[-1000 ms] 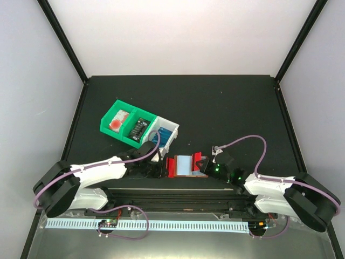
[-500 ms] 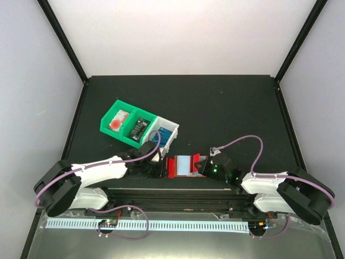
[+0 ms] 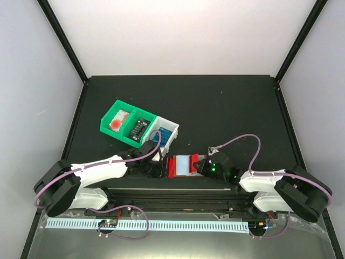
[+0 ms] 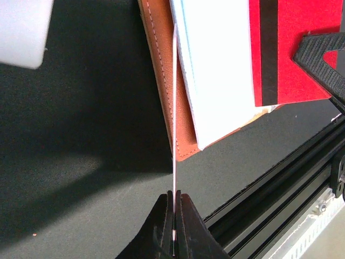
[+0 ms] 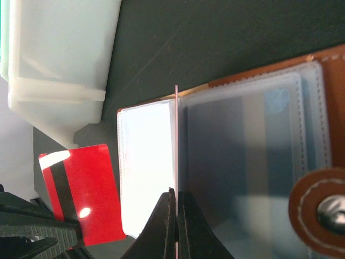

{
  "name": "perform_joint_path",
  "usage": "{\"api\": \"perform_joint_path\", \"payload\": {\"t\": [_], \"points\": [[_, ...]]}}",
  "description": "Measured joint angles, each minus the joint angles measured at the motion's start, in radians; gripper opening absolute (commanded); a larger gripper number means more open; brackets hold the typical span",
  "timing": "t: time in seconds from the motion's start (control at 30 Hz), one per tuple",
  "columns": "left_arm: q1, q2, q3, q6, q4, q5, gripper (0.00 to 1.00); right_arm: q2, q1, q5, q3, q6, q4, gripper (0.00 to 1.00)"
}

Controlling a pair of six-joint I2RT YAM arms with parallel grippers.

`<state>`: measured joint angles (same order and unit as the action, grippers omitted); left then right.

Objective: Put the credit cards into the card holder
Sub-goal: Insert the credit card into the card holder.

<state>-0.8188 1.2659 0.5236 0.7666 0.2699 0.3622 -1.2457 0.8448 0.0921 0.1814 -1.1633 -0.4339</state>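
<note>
A matte black table fills the centre of the frame. Pale grey walls stand at left and right, a bright white panel across the top

text: none legible | black credit card: marks too small

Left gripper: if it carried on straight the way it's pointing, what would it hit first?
Most likely the card holder: its brown edge lies straight ahead. The left gripper is shut on a thin card, seen edge-on, which reaches over that edge. Its height is unclear.
</note>
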Motion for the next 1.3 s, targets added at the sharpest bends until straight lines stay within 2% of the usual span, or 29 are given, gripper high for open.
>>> {"api": "perform_joint_path", "payload": {"t": [0.53,0.63,1.03,1.3], "points": [[0.000,0.031,0.011,-0.008,0.003,0.006,0.02,-0.174,0.002,0.091,0.001,-0.048,-0.227,0.05],[0.000,0.031,0.011,-0.008,0.003,0.005,0.02,-0.175,0.003,0.098,0.001,-0.048,-0.228,0.09],[-0.001,0.030,0.013,-0.008,0.011,-0.005,0.02,-0.125,0.007,0.086,0.072,0.018,-0.026,0.40],[-0.001,0.030,0.018,-0.009,0.014,-0.009,0.01,-0.092,0.011,0.057,0.109,0.040,0.093,0.43]]}}
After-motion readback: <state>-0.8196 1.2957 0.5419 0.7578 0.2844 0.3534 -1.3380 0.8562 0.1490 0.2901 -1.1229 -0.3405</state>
